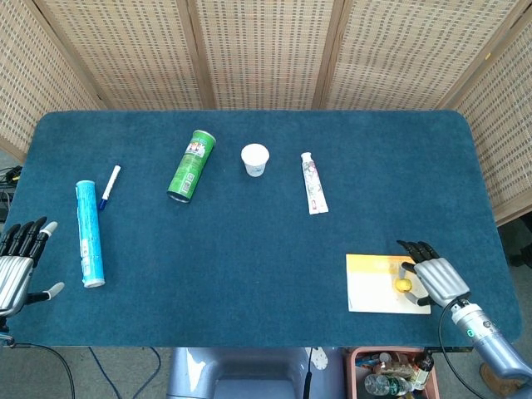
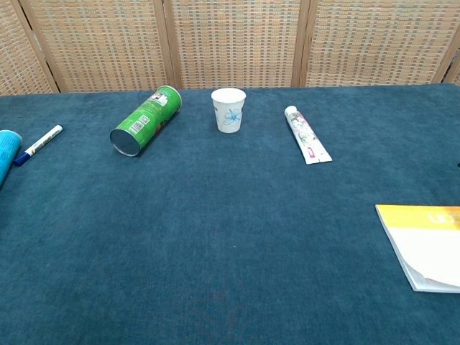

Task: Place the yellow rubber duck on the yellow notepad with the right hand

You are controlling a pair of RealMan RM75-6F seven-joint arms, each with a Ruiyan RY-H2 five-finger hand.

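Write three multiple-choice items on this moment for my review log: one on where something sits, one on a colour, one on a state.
1. Where is the small yellow rubber duck?
A. Over the flat yellow notepad, near its right edge
B. Beside the white paper cup
C. On the bare blue cloth, left of the pad

2. What colour is the cylindrical canister lying next to the cup?
A. Red
B. Green
C. White

3. How does the right hand stand to the duck?
A. It grips the duck high above the table
B. It holds the duck low over the pad, between thumb and fingers
C. It rests across the table by the blue tube

Key: 1 A, the head view shows the duck over the pad. 2 B, its body is green. 3 B, the duck is held between the thumb and fingers.
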